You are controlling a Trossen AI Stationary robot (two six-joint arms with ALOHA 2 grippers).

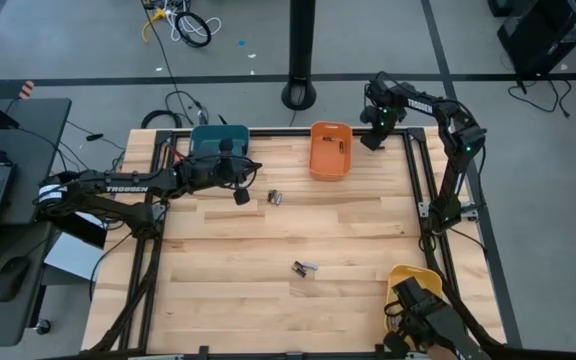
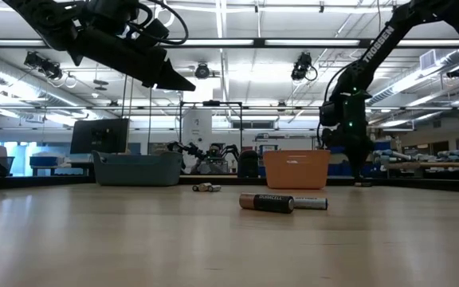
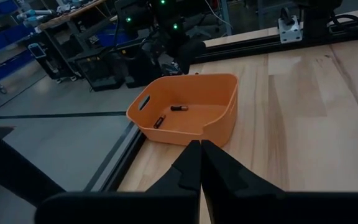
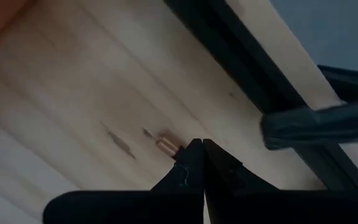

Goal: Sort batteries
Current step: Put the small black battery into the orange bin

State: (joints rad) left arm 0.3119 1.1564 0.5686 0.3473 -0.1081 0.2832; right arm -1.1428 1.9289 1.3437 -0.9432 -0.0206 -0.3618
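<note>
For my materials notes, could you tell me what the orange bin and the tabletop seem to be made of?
Orange bin: probably moulded plastic, with a smooth, uniform, slightly glossy finish, rounded corners and a cut-out handle.
Tabletop: looks like light wood, in jointed planks with visible grain and a matte finish.

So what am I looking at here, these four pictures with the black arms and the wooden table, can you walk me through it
This is a robot with two dark jointed arms working over a wooden table. One picture looks straight down, one sits level with the tabletop, and two come from cameras on the arms' wrists.

The left end effector hangs near a teal bin, shut and holding nothing. The right end effector is beside an orange bin, also shut and empty.

The left wrist picture shows two batteries already in the orange bin. Loose batteries lie on the table: a pair near the middle and another small group closer to the bins. A yellow bin sits at the near right edge.
</note>
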